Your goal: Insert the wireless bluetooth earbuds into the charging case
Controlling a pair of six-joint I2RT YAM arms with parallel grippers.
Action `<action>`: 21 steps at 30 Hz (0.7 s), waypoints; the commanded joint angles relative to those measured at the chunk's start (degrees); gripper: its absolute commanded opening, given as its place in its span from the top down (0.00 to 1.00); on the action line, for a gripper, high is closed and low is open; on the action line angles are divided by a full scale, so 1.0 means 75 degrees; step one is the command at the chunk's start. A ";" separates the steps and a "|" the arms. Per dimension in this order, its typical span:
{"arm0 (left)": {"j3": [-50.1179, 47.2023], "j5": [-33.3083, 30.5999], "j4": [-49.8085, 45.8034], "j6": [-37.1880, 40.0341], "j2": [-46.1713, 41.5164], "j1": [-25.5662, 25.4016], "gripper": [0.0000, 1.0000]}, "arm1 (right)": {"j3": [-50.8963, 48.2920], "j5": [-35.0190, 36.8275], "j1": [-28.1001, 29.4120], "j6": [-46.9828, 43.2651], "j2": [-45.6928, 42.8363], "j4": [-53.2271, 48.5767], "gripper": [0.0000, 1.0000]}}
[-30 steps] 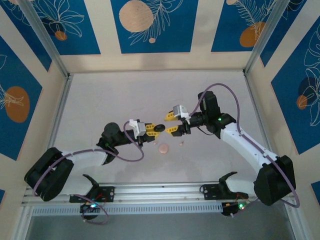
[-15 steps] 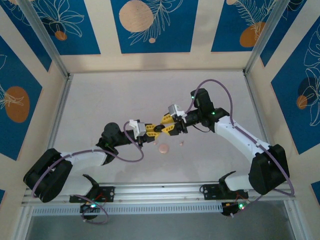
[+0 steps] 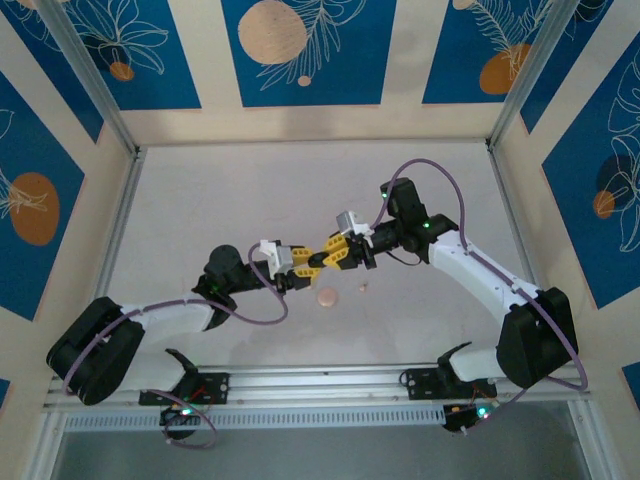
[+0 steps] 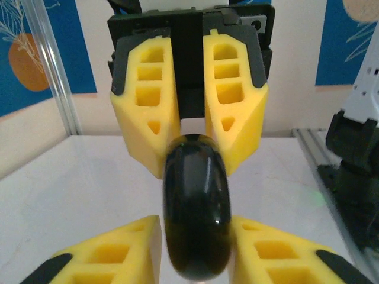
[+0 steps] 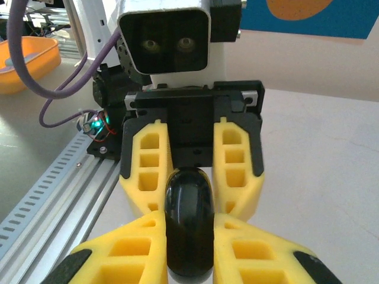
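The left tool (image 3: 312, 262) opens and the right tool (image 3: 329, 255) alone clamps one black case (image 4: 196, 213) above the pale worktop (image 3: 220, 200); open room reaches blue-patterned walls (image 3: 300, 40).

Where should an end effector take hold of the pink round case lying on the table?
Probably at its round edge, from straight above, pinching opposite sides. The pink case lies flat on the table as a low disc, so only its rim gives faces to close on. Keep clear of the pink earbud apart at its right.
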 commanded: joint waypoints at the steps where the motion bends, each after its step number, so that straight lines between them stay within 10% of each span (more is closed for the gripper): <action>1: 0.0108 -0.0303 0.0013 0.0279 -0.0162 -0.0073 0.52 | 0.0197 0.0394 -0.0113 -0.0139 -0.0196 -0.0690 0.82; 6: -0.0108 -0.1276 -0.0564 0.0793 -0.0231 -0.0069 0.33 | 0.0184 0.1770 -0.0433 0.0386 -0.0223 -0.1367 0.82; 21: 0.0005 -0.3991 -0.2491 0.1105 -0.0299 -0.0069 0.29 | 0.0744 0.4126 -0.1707 0.2509 0.0909 -0.2728 0.81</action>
